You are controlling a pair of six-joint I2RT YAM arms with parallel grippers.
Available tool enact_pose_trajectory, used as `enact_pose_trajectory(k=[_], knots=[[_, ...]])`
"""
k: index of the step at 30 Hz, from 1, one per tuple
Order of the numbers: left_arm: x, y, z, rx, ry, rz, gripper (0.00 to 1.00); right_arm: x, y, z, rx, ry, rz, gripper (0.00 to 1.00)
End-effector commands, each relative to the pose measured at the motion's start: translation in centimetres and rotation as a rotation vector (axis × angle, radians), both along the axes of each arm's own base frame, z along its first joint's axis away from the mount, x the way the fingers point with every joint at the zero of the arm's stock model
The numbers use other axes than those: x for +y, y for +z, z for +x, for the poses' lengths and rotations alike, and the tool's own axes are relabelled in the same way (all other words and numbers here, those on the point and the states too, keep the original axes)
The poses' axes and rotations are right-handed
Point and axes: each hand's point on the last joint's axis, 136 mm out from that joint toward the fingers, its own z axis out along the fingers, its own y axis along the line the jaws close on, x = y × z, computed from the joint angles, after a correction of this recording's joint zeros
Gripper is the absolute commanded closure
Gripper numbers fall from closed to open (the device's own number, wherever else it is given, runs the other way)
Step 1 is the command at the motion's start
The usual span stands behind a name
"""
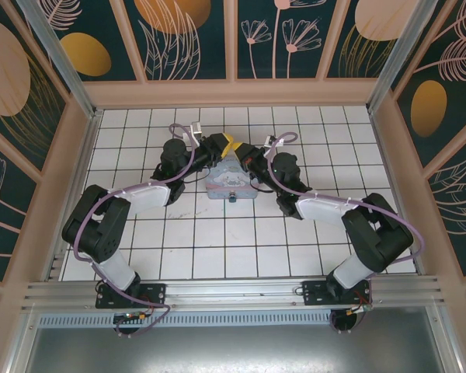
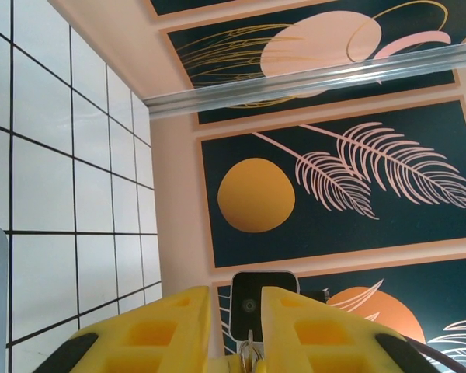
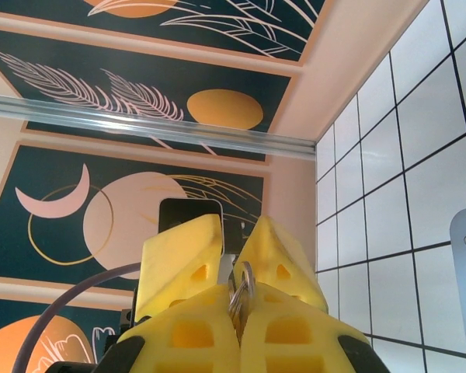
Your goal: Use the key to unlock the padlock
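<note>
site: white tiled table floor point(image 1: 217, 249) inside a booth of dark floral wall panels point(image 1: 186, 39); both my arms reach in to the middle.
left gripper point(image 2: 237, 301): my yellow fingers point(image 2: 163, 326) stand a narrow gap apart. A sliver of silver metal sits low in that gap (cut off by the frame edge, so I cannot tell what it is or whether my pads touch it).
right gripper point(image 3: 231, 227): my jaws are pressed together, and they pinch the key.
key: thin brownish-silver metal key point(image 3: 236, 301) carrying a small silver ring point(image 3: 245, 278). It stands upright in the seam between my right fingers point(image 3: 182, 256), ring end poking out.
meeting point: seen from above, my two yellow finger pairs come tip to tip over the far edge of the tin.
tin: pastel blue cartoon-printed tin box point(image 1: 231, 185), flat on the tiles between my two wrists.
padlock: tiny blue-bodied padlock point(image 1: 233, 199) at the middle of the tin's near edge, touching it and apart from both grippers (too small from above to make out its shackle, or whether it hangs from the tin or lies against it).
</note>
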Motion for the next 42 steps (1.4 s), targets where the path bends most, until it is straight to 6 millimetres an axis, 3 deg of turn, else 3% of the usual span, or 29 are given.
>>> enact_pose_trajectory(k=[1,11,14,15,17,19,20,30,31,37,42], knots=[[-0.1,0.7,0.1,-0.03,0.005,-0.023,0.76,0.6,2.0,0.0,-0.05,0.008,0.053,1.0],[-0.1,0.8,0.3,-0.032,0.012,-0.028,0.99,0.6,1.7,0.0,-0.042,0.007,0.052,1.0],[-0.1,0.7,0.3,-0.039,0.013,-0.019,1.0,0.3,1.4,-0.2,-0.037,0.004,0.04,0.99],[-0.1,0.6,0.4,-0.045,0.015,-0.009,1.0,0.1,1.1,-0.2,-0.03,0.0,0.03,0.87],[-0.1,0.4,0.5,-0.064,0.019,0.032,1.0,-0.7,0.6,-0.5,-0.016,-0.016,-0.003,0.35],[0.0,0.3,0.7,-0.086,0.026,0.08,1.0,-1.7,-0.2,-0.7,0.002,-0.033,-0.064,0.04],[0.1,0.3,0.8,-0.096,0.032,0.102,1.0,-2.3,-0.5,-0.9,0.008,-0.046,-0.106,0.01],[0.2,1.2,0.7,-0.213,0.02,0.256,1.0,-10.0,-3.0,-0.4,0.099,-0.255,-0.649,0.01],[0.0,2.8,1.0,-0.255,0.018,0.253,1.0,-10.8,-3.1,-0.1,0.108,-0.28,-0.706,0.01],[-0.3,4.2,0.7,-0.337,-0.008,0.297,1.0,-14.9,-2.2,0.9,0.085,-0.409,-0.984,0.01],[-0.4,4.9,0.7,-0.357,-0.013,0.298,1.0,-17.7,-2.0,1.7,0.088,-0.526,-1.117,0.01]])
